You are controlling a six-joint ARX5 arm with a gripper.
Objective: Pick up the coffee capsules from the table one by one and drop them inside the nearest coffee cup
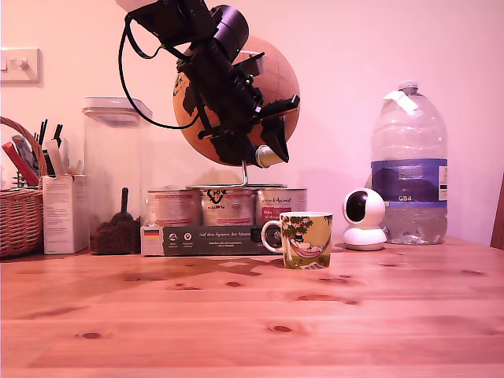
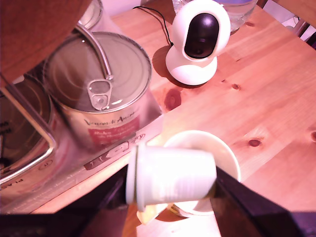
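Claw (image 2: 170, 183) pinching a pale coffee capsule (image 2: 173, 177) sideways, high in the air above and to one side of the open coffee cup (image 1: 305, 239), which stands on the tabletop (image 1: 252, 315) beside the tins (image 1: 227, 206) and a white camera (image 1: 365, 219).

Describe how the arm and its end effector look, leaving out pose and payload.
In the exterior view the arm is mostly black, built of blocky angular segments, with a black cable looping loose beside it. The end effector has dark, flat fingers in the wrist view. No markings are legible.
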